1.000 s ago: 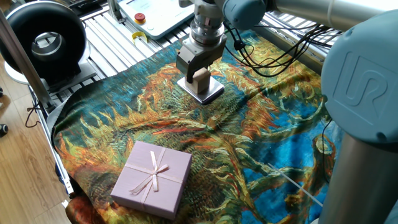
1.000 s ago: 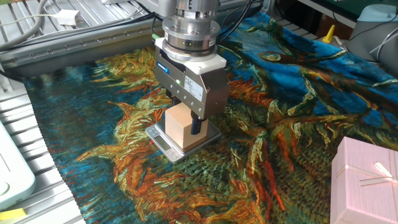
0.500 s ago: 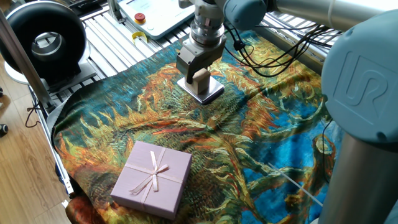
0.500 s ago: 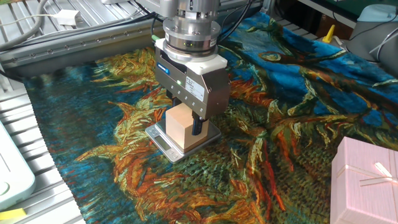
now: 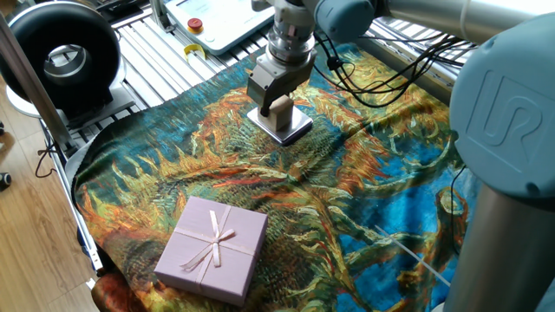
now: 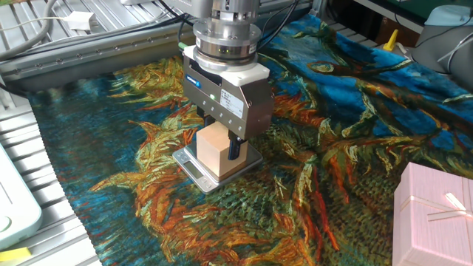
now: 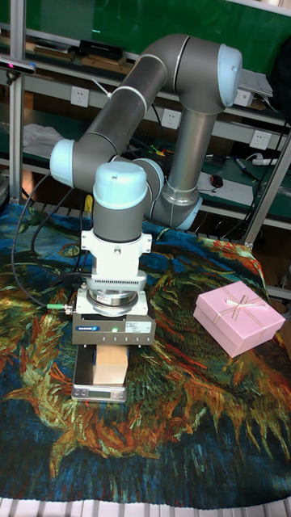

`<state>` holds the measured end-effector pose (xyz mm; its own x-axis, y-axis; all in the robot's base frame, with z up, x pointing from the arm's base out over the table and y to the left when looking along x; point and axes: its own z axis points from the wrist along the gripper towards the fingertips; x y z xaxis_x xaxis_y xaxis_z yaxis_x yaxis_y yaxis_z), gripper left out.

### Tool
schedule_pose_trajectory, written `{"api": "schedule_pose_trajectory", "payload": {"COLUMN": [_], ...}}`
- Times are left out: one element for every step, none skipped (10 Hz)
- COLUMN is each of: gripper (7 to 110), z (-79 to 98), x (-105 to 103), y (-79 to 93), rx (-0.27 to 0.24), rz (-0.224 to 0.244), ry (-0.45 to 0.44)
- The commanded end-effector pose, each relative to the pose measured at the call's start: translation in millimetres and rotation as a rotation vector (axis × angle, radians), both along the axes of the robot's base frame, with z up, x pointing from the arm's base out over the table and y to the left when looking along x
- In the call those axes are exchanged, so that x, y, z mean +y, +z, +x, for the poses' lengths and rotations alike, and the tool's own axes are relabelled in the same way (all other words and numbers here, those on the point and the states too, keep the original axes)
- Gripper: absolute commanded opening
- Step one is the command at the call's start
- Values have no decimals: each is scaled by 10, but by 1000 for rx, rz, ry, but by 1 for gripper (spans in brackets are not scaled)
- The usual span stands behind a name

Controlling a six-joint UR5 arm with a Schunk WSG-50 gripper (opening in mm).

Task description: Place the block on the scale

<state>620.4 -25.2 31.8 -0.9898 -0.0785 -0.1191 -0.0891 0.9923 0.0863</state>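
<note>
Block (image 6: 215, 148): sits on the scale (image 6: 194, 166)
Gripper (image 6: 222, 147): directly over the block, fingers beside it; whether it grips cannot be told
Pink box (image 5: 212, 248): well apart

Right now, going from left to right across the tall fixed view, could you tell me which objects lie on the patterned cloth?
Flat silver-topped scale with the small tan wooden block sitting on it, under the gripper → flat pink gift box with ribbon.
</note>
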Motion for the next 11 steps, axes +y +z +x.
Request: {"api": "schedule_pose_trajectory", "payload": {"gripper": [44,44,44,44,44,44,44,66,66,66,66], "z": [26,29,25,20,14,14,17,28,36,40,44], "x": [-7,8,11,23,33,36,36,57,68,66,76], "y": [-9,-9,-1,13,27,32,31,38,40,40,43], "rx": [-11,-11,-10,-10,-10,-12,-13,-17,-20,-22,-24], "rz": [-14,-15,-18,-14,-13,-11,-10,2,8,7,11], "ry": [-9,-11,-14,-17,-17,-15,-14,-13,-12,-4,2]}}
